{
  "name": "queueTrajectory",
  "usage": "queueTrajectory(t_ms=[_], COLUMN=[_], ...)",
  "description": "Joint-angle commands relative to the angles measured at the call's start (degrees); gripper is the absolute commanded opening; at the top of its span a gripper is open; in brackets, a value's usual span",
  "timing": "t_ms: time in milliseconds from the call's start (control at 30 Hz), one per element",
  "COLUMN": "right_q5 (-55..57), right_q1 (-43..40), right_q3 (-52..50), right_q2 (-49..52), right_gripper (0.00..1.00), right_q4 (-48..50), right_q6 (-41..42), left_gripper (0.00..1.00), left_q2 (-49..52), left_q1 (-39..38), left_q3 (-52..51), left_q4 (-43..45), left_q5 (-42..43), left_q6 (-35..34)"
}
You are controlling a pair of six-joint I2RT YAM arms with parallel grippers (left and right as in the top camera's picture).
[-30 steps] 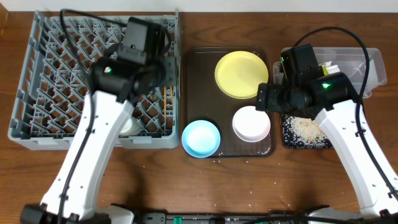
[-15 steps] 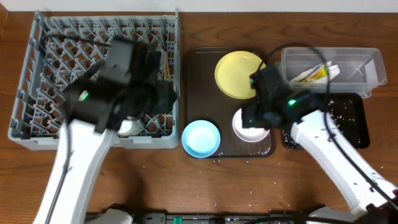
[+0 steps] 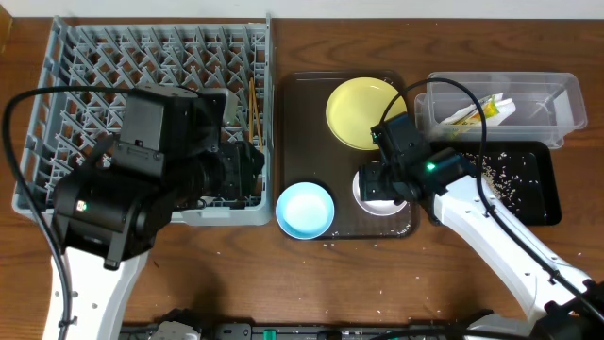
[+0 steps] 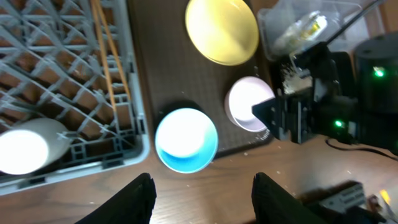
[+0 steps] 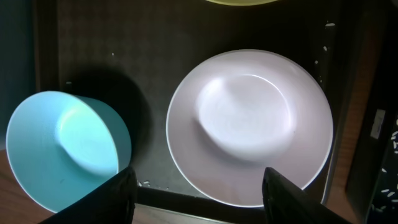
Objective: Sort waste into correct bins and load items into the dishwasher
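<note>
right tool (image 5: 199,190) apart, now over white bowl (image 5: 249,124) | left tool (image 4: 204,191) apart, drawn back

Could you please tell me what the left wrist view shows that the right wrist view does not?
Only the left wrist view shows the grey dish rack, with two chopsticks and a white cup in it, the clear tub holding a wrapper, and the right arm. Both wrist views show a sliver of the black tray with pale grains on it. Both show the white bowl on the brown tray, the light blue bowl at its corner, and the yellow plate, of which the right wrist view catches just an edge.
</note>
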Motion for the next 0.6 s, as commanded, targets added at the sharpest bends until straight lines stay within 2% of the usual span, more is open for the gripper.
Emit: queueTrajectory(t_ms=[0,233,367,433,567], right_q5=[0.1,0.2,0.0,0.0,-1.3], right_q1=[1.1,1.4,0.7,-0.5,-5.4], right_q3=[0.0,0.0,0.2,0.3,1.7], right_q2=[0.4,0.4,-0.7,-2.5,-9.8], right_gripper=[0.64,0.68,0.63,0.72,0.79], right_q4=[0.0,2.0,1.6,1.8,0.7], right_q6=[-2.5,-2.7,-2.6,-1.7,-0.9], left_gripper=[0.51,0.51,0.51,0.51,0.52], left_q2=[-1.4,-7.9,-8.5,-8.2,-6.7], left_q1=[0.0,0.0,0.0,0.0,-0.9], left_q3=[0.1,0.0,-1.6,-4.0,-9.8], left_q4=[-0.4,1.6,0.7,1.2,5.2], left_q5=[4.0,-3.1,-2.3,-2.0,3.8], left_q6=[1.5,1.8,1.3,1.3,1.4])
